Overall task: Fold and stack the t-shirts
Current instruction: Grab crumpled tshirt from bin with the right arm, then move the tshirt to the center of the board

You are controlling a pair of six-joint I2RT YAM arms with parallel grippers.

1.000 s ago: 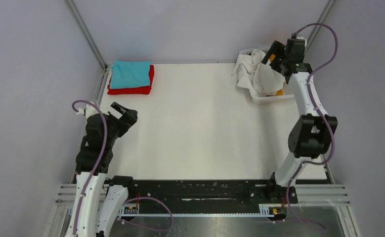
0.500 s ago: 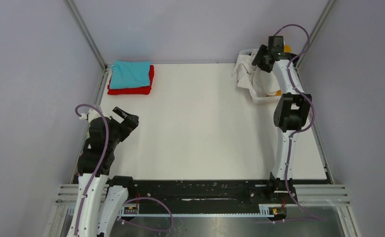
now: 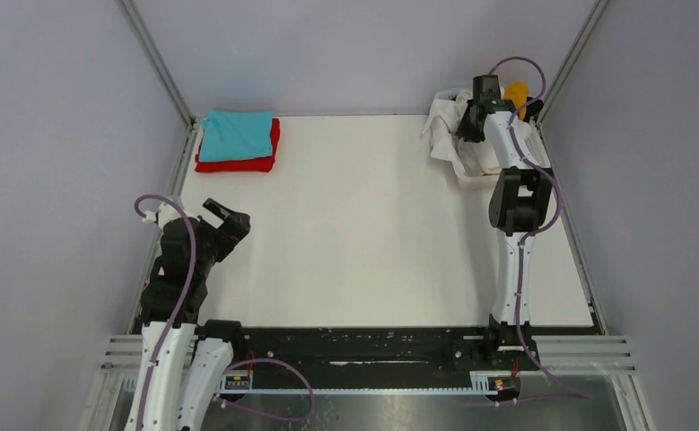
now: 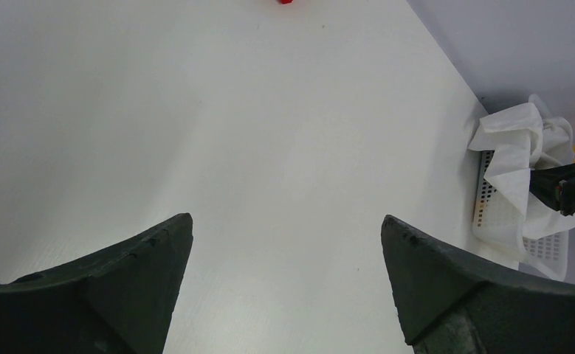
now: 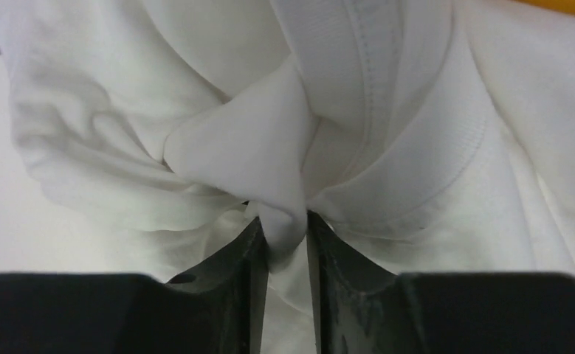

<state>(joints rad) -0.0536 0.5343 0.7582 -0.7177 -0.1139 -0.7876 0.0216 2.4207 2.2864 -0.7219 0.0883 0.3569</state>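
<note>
**Overhead and wrist views, read left to right.**

- **8 o'clock:** Over the surface (image 3: 363, 242), the left fingers (image 4: 122, 280) stand wide apart and hold nothing.
- **11 o'clock:** The finished stack lies here, a folded teal t-shirt (image 3: 236, 134) resting on a folded red t-shirt (image 3: 238, 164).
- **1 o'clock:** The basket (image 3: 482, 180) sits at the far right corner. The white t-shirt (image 3: 441, 126) is crumpled in it and spills over its left rim. An orange-yellow t-shirt (image 3: 515, 92) shows just behind.
- **Right arm:** The right fingers (image 5: 232, 280) are clamped on a bunched fold of the white cloth, close to a stitched band that may be a hem or collar.

**Step in hand, as judged:** drawing the white t-shirt out of the basket toward the middle of the surface.

**To do it well:**
- Lift straight up until the cloth clears the rim, so that the light basket is not dragged along.
- The pinch seems to take several layers, so move slowly and watch for the orange-yellow shirt riding out with it.
- Lay the shirt down toward 6 o'clock, within the left arm's reach, so both arms can spread it flat.
</note>
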